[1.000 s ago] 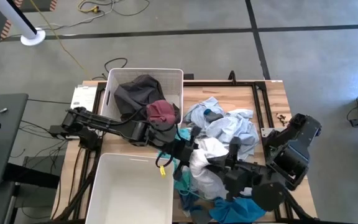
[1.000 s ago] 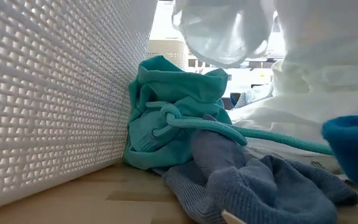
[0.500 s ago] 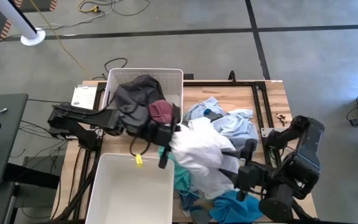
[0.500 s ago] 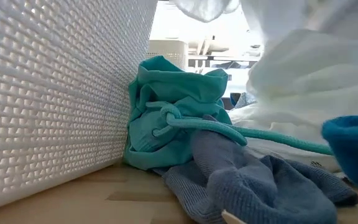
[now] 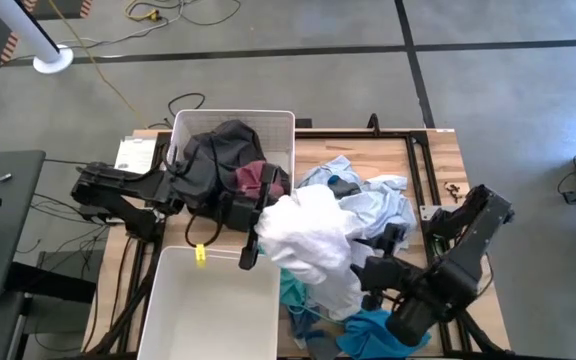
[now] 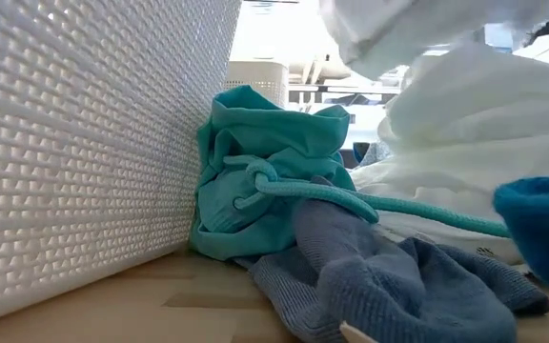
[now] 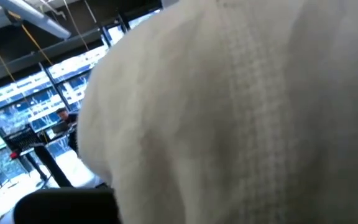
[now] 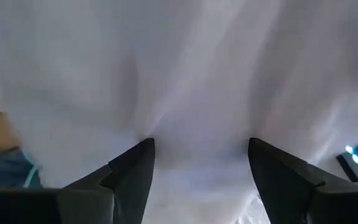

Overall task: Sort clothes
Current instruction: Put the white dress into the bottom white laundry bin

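The left claw (image 5: 264, 215) is clamped on a white garment (image 5: 313, 240) and holds it up above the worktop (image 5: 438, 160), near the middle of the high view. The cloth hangs from the claw toward 4 o'clock and drapes over the rest of the pile. In the left wrist view this white garment (image 7: 241, 118) fills about the right two thirds of the picture.

The right claw (image 8: 201, 163) has its fingers (image 8: 132, 171) spread wide apart, holding nothing, with the white cloth just ahead of them. In the high view the right claw (image 5: 386, 243) sits at 4 o'clock from the centre, at the edge of the white garment.

The pile of clothes lies right of centre on the worktop: pale blue pieces (image 5: 373, 205) at 2 o'clock from the white garment, a bright blue piece (image 5: 378, 330) at 5 o'clock, and teal cloth (image 5: 290, 290) at 6 o'clock beside the near bin (image 5: 168, 310). The low view shows the teal garment (image 6: 265, 181) with its drawstring touching that bin's wall (image 6: 74, 143), and a grey-blue piece (image 6: 389, 286) lying in front of it.

The far bin (image 5: 283, 125), at 11 o'clock, holds a dark grey garment (image 5: 218, 145) and a maroon one (image 5: 250, 177).
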Motion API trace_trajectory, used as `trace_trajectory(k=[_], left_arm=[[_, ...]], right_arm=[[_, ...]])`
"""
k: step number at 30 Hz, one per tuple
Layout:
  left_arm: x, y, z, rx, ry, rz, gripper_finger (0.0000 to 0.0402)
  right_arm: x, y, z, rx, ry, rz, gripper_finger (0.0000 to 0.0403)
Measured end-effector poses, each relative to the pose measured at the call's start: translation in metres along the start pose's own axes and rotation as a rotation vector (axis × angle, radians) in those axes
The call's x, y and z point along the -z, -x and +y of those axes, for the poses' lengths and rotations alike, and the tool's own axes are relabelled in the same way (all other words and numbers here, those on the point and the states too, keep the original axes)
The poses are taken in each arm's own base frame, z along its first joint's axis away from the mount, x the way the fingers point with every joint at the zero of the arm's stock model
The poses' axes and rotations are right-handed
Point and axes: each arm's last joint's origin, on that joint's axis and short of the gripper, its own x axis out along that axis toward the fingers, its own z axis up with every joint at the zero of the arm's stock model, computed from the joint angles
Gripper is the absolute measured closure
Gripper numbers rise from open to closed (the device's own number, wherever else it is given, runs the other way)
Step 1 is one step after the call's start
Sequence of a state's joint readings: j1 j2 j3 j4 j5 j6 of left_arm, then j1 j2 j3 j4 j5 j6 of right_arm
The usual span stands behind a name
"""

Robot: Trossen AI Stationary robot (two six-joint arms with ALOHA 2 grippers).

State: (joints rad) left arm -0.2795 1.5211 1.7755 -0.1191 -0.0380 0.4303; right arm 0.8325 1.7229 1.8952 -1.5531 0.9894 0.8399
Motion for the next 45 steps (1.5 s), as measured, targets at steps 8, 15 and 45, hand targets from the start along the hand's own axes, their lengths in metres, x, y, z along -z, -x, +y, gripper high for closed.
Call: trace_trajectory(k=[8, 15, 45], left_arm=[[-0.012, 0.003, -0.005, 0.021, -0.003, -0.031, 0.0366], [-0.008, 0.003, -0.006, -0.031, -0.027, 0.034, 0.0366], [-0.015, 0.006, -0.021, 0.066, -0.005, 0.031, 0.0366]], right_arm=[[0.015, -0.028, 0.012, 0.066, -0.034, 0.021, 0.0129], [0.017, -0.035, 0.024, -0.022, -0.067, 0.056, 0.0129], [-0.030, -0.073, 0.013, 0.058, -0.021, -0.141, 0.0399]])
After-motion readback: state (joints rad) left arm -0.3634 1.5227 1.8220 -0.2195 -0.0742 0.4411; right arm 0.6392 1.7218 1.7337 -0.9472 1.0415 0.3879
